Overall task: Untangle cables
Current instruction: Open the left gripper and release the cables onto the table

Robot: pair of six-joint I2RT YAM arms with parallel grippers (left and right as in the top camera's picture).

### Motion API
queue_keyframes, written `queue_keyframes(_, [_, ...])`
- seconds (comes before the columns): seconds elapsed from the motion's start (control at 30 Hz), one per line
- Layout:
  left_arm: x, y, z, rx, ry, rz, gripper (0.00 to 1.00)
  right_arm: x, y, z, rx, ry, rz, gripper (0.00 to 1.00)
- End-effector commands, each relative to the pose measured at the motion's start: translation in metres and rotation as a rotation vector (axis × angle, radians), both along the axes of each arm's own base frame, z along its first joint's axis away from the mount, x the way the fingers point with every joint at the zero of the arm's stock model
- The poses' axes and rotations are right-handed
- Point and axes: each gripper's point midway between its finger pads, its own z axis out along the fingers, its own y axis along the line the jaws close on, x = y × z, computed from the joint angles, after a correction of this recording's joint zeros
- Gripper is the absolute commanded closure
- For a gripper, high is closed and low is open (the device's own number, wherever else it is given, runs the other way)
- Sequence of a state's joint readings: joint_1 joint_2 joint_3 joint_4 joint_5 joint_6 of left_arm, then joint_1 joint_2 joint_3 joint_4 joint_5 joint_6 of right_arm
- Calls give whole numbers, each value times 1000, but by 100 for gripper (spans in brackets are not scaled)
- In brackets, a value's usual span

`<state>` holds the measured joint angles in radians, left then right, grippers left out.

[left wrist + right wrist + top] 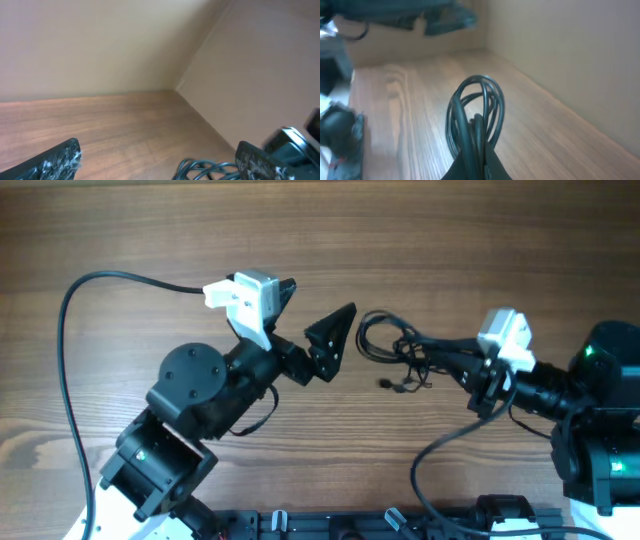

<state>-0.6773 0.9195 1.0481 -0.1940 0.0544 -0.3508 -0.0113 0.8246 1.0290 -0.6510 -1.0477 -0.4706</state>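
Left tool (343, 340) is wide open and holds nothing. It sits just left of the cables (385, 340), not touching. Right tool (443, 358) is clamped shut on the bundle's right end; in the right wrist view, loops rise out of its jaws. The cables hang in the air between both tools, with one plug (388, 385) loose just below the tangle. Around: left arm lead (64, 370) loops far left, right arm lead (418, 470) curves below the right arm. Beige wall (125, 45) at the surface's edge.
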Motion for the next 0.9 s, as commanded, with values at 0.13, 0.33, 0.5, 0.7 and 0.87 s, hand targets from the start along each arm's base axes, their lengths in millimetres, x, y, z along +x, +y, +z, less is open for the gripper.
queue_keyframes(0.13, [-61,-67,-44,225,-139,-612,0,-37,12,-2,-73,-212,217,96])
queue_keyframes(0.33, [-61,-68,-84,332,-46,-651,0,-48,12,-17,-103,-190,249,93])
queue_keyframes(0.5, [-62,-67,-92,345,-11,-656,29,-50,12,-19,-99,-167,251,93])
queue_keyframes(0.7, [-60,-69,-101,355,20,-660,96,-53,13,-17,-82,-166,265,93])
queue_keyframes(0.87, [-40,-68,-91,316,32,-543,96,-54,13,-18,-81,-157,265,93])
